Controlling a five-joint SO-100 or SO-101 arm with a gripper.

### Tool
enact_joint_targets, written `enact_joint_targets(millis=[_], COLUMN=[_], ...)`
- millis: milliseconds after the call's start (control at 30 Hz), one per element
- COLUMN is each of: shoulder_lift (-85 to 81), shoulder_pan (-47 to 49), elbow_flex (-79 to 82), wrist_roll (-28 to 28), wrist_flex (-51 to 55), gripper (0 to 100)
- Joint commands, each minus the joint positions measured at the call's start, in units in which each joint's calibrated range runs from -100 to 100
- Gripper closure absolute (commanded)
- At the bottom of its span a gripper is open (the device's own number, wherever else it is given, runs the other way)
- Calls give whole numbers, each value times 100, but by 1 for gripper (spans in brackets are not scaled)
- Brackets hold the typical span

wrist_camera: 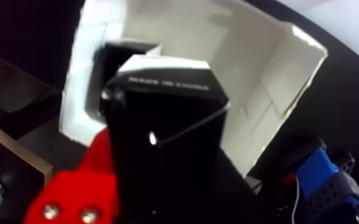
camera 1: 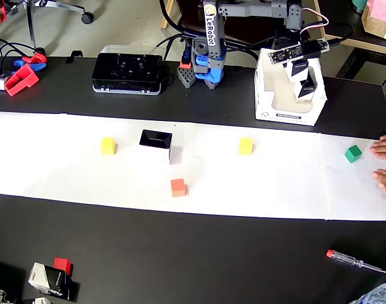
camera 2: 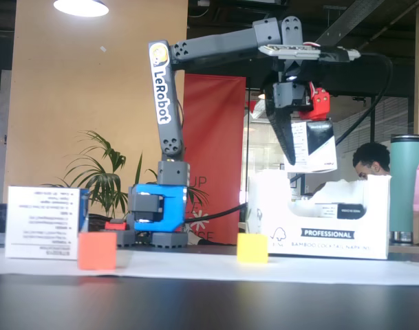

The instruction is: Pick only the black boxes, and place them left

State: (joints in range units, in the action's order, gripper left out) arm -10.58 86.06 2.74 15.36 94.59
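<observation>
Your held black box [camera 2: 312,146] hangs clamped in the gripper [camera 2: 302,141] jaws, above the white napkin carton [camera 2: 319,223]. Another black box [camera 1: 156,145] sits on the white paper strip [camera 1: 275,190], between a yellow cube [camera 1: 108,145] and an orange cube [camera 1: 178,187].

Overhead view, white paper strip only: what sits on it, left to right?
Yellow cube → black box → orange cube → second yellow cube → green cube. The black box and the orange cube nearly overlap in left-right position; the box starts further left.
</observation>
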Motion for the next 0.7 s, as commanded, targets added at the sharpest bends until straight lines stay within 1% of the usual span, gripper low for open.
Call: enact_joint_targets(millis=[0,67,100,267,400,500,667], shoulder_lift=[-550,-550,-542,-534,-534,-487,19], shoulder_pan=[579,692,735,770,744,675,302], elbow_flex=[241,400,427,294,258,-96,-1293], wrist_roll=[-25,-31,-31,-247,-247,-247,-247], wrist_flex=[159,159,159,143,103,103,111], gripper=[88,87,85,66,55,52,53])
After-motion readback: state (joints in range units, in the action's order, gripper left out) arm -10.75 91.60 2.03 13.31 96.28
